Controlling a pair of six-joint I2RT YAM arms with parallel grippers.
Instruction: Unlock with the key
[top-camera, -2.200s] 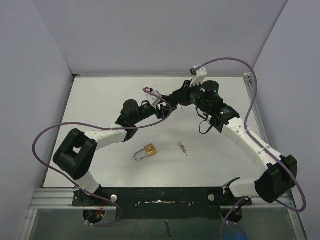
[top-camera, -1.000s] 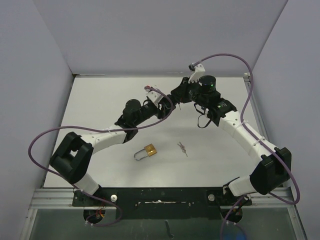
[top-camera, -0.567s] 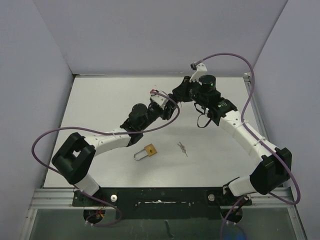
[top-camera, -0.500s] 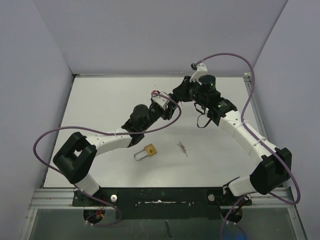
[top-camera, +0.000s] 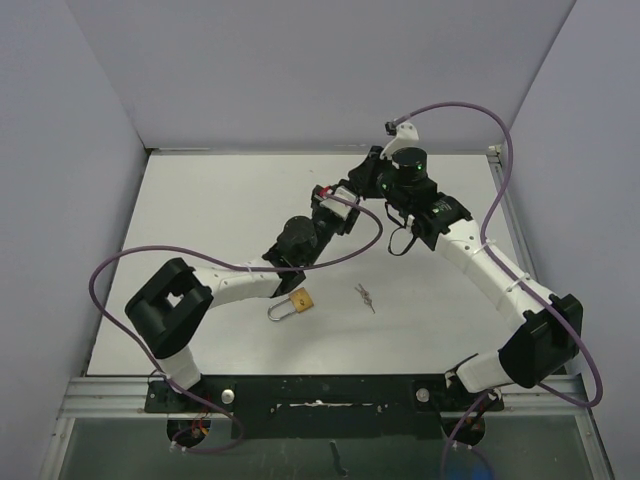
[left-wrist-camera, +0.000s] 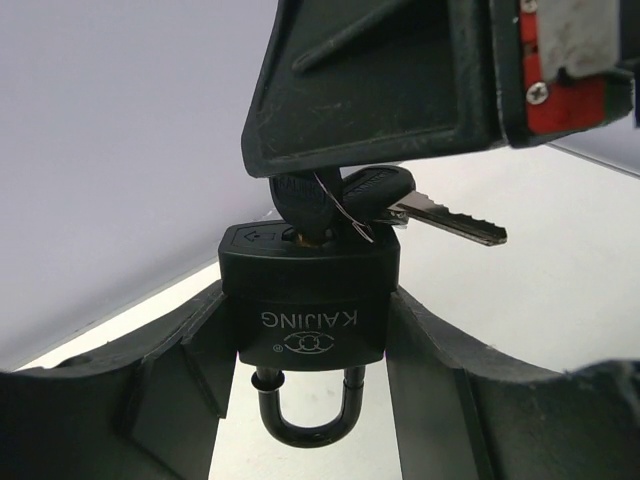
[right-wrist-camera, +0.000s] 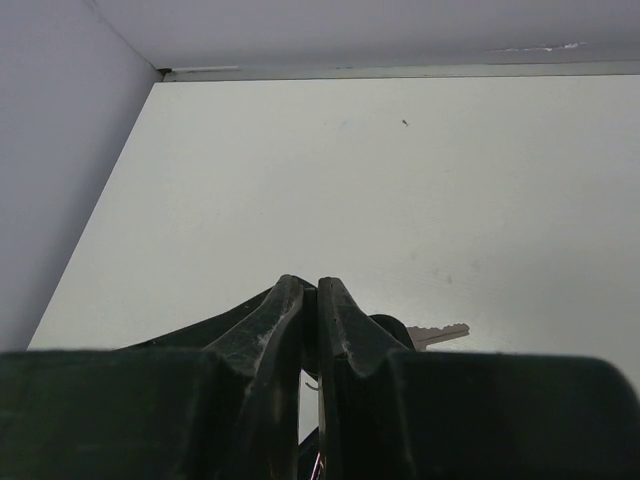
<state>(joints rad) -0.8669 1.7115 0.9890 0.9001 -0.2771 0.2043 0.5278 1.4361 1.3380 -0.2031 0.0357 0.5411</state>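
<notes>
In the left wrist view, a black padlock (left-wrist-camera: 310, 300) marked KAIJING sits between my left gripper's (left-wrist-camera: 310, 312) fingers (left-wrist-camera: 185, 370), which are shut on its body. Its shackle (left-wrist-camera: 305, 425) points down toward the table. A black-headed key (left-wrist-camera: 305, 205) stands in the keyhole on the far end, and my right gripper (right-wrist-camera: 310, 285) is shut on its head. A spare key (left-wrist-camera: 445, 218) on the same ring sticks out to the right and also shows as the spare key (right-wrist-camera: 438, 333). From above, the left gripper (top-camera: 335, 212) and right gripper (top-camera: 357, 192) meet over the table's middle back.
A brass padlock (top-camera: 298, 302) with a steel shackle lies on the white table (top-camera: 200, 220) near the front centre. A small pair of keys (top-camera: 365, 297) lies just right of it. Grey walls enclose the back and both sides. Purple cables (top-camera: 470, 110) loop off both arms.
My left arm's elbow and forearm have swung to the right, and its wrist has turned. The right arm has barely moved. Both grips are unchanged.
</notes>
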